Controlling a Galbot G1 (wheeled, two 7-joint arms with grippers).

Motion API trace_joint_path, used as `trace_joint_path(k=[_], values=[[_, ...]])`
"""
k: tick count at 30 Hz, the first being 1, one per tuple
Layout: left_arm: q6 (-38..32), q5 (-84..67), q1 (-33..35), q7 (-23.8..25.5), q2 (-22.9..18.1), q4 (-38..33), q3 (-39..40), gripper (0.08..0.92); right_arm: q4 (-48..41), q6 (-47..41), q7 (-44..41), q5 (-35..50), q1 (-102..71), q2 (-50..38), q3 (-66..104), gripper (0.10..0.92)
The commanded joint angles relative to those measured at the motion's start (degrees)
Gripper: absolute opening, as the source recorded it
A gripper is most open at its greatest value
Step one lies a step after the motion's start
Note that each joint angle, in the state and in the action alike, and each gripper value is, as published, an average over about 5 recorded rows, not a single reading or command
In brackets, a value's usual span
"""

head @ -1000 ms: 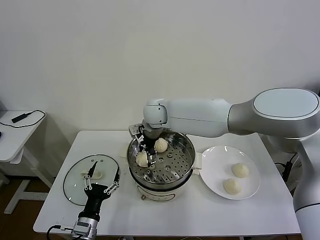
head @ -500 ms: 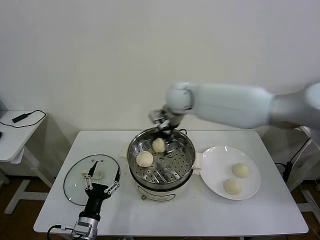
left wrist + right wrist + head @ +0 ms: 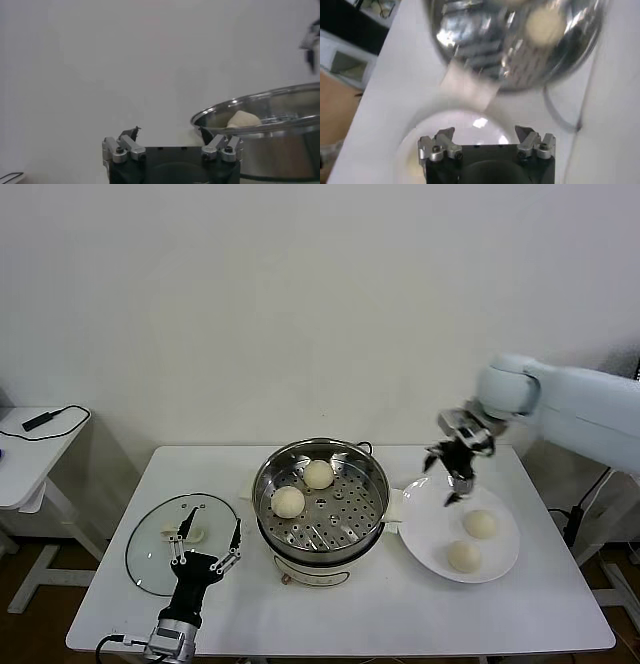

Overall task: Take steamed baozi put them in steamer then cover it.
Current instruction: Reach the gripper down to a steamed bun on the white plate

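Stainless-steel steamer point(image 3: 321, 502) stands at table point(image 3: 380, 614) centre with two steamed baozi point(image 3: 288, 501) on its perforated tray; two more lie on the white plate point(image 3: 425, 529) just beside it, on the robot's right. Right gripper point(image 3: 450, 474) hangs above the plate's far rim, jaws spread wide and empty. Left gripper point(image 3: 205, 541) is parked high over the glass lid point(image 3: 150, 549), jaws likewise apart, holding nothing.
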Motion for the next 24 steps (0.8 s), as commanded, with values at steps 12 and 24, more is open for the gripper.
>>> trace_joint_path(k=[12,24], values=[[-0.4,0.0,0.1,-0.1,-0.1,0.4,-0.8,0.823,-8.1,2.8,4.7,-9.6,-22.6,-3.3,8.9,0.823],[-0.3,0.0,0.1,-0.2,-0.2,0.6,-0.8,0.823,-8.7,2.5,5.3,-10.3,-24.5,-1.5,10.3,0.823]])
